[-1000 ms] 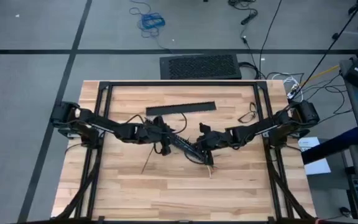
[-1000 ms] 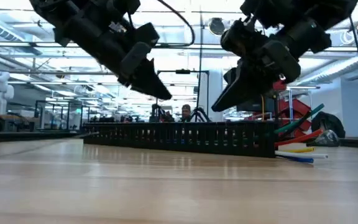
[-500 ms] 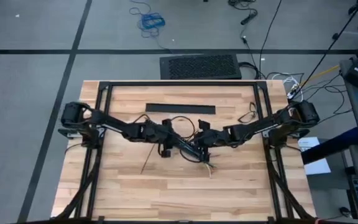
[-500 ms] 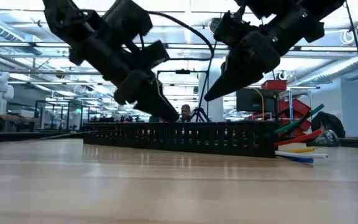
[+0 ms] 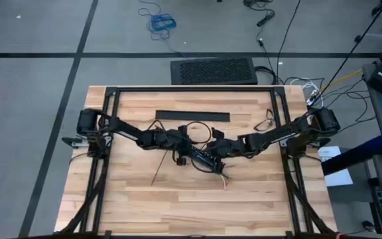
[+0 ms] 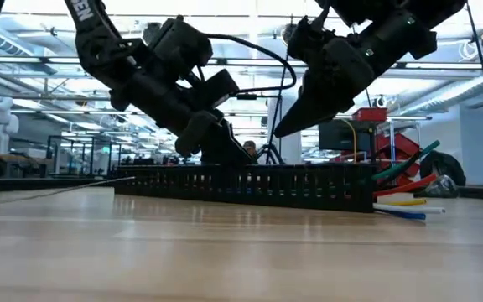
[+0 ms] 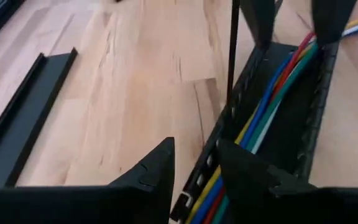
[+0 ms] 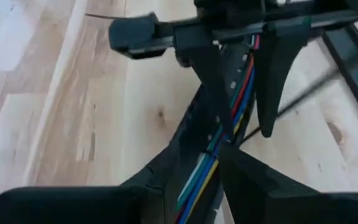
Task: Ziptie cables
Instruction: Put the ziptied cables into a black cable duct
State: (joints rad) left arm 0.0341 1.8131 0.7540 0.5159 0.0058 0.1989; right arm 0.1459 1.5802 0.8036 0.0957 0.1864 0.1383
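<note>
The cables point(image 7: 272, 106), thin yellow, green, blue and red wires, lie lengthwise inside a black slotted bar point(image 5: 204, 161) that rests slantwise on the table's middle. Their ends point(image 6: 405, 205) stick out past the bar's end. My left gripper point(image 7: 194, 177) is open and low at the bar's middle, one finger on either side of the bar's side wall point(image 7: 211, 155). My right gripper point(image 8: 207, 180) is open and hangs above the bar point(image 6: 285, 127), clear of it, facing the left gripper. A thin black zip tie point(image 5: 159, 172) lies on the wood left of the bar. My left gripper comes slanting down from the table's left, its fingers astride the slotted bar's side wall point(image 7: 211, 155) near the bar's middle. I cannot tell whether either finger touches the wall or the cables.
A flat black strip point(image 5: 192, 116) lies toward the table's far edge. Black frame rails point(image 5: 191, 89) run around the tabletop. Bare wood lies on the near side of the bar.
My left gripper has gone down and toward the table's right, from above the bar to its top edge. My right gripper has risen a little above the bar and has then kept still. The bar and the cables have stayed in place.
</note>
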